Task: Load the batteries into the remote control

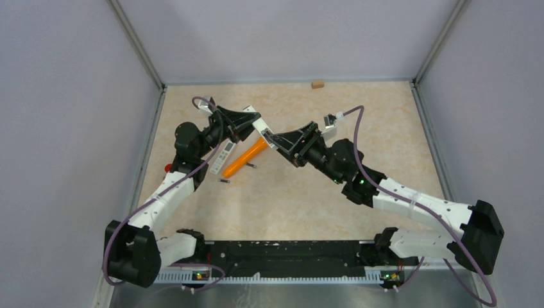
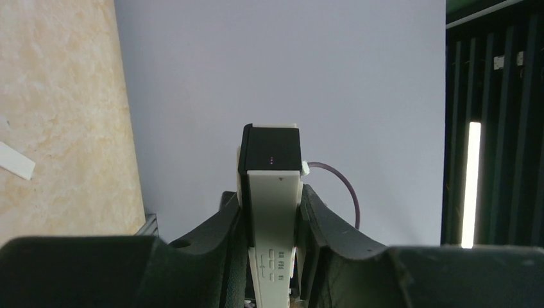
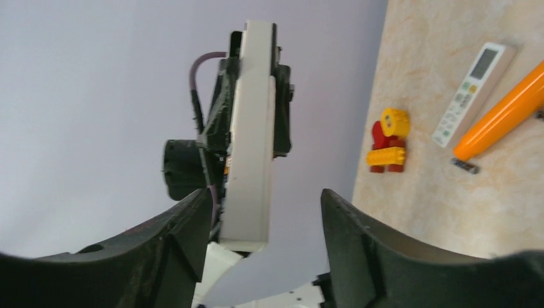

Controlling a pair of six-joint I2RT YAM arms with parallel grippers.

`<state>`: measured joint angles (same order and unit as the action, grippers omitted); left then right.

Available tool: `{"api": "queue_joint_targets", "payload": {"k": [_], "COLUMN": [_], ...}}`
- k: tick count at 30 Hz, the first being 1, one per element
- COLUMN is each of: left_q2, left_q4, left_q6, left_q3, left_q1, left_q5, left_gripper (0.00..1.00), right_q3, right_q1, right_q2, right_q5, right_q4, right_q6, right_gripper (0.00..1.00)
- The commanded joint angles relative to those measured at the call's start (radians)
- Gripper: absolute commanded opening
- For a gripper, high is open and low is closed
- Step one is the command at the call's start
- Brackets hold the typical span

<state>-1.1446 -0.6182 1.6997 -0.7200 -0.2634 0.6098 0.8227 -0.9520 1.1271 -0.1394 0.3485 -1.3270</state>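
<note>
Left end effector [image 2: 272,215] clamps the remote control [image 2: 274,189]; right end effector [image 3: 263,218] gapes empty (apparently straddling it), and closing off-centre could wrench it loose.

No readable text anywhere. Held remote [image 2: 274,212] has tiny grey marks near its 6 o'clock end, too small to read. Second remote [image 3: 473,93] on the counter [image 3: 449,212], 2 o'clock in right wrist view: button print illegible.

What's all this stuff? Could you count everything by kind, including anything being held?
Remote controls: 2 (held remote, lying remote)
Batteries: 2 in view
Orange tube: 1
Toy brick cluster: 1
Tan block: 1
White flat strip: 1
Total: 8
</note>
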Motion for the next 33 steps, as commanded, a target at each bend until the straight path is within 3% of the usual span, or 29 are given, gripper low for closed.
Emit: {"api": "queue_joint_targets", "payload": {"k": [1, 3, 8, 19, 25, 28, 31, 33], "left_q2": [0.052, 0.053, 0.048, 0.061, 0.062, 0.059, 0.056, 0.057], "left_q4": [-0.021, 0.005, 0.032, 0.051, 0.080, 0.098, 0.135, 0.181], "left_q6": [-0.084, -0.125, -0.173, -0.206, -0.252, -0.294, -0.370, -0.451], "left_q3": [-0.040, -0.049, -0.054, -0.080, -0.102, -0.119, -0.141, -0.154], "left_q1": [-0.007, -0.007, -0.005, -0.005, -0.004, -0.004, -0.002, 0.003], "left_q5": [0.012, 0.022, 0.048, 0.078, 0.096, 0.118, 0.156, 0.178], "left_gripper": [0.00, 0.00, 0.00, 0.00, 0.00, 0.00, 0.00, 0.00], "right_q3": [0.043, 0.027, 0.003, 0.014, 0.052, 0.069, 0.075, 0.075], "right_q1": [0.011, 0.013, 0.016, 0.034, 0.036, 0.037, 0.041, 0.049], "right_q2": [-0.002, -0.017, -0.040, -0.005, 0.020, 0.011, -0.015, -0.047], "right_q5": [0.008, 0.026, 0.050, 0.076, 0.074, 0.050, 0.037, 0.025], "right_q4": [-0.018, 0.027, 0.071, 0.022, -0.049, -0.105, -0.132, -0.148], "right_q6": [0.059, 0.096, 0.113, 0.093, 0.140, 0.187, 0.241, 0.292], "right_gripper": [0.76, 0.82, 0.81, 0.34, 0.25, 0.34, 0.67, 0.76]}}
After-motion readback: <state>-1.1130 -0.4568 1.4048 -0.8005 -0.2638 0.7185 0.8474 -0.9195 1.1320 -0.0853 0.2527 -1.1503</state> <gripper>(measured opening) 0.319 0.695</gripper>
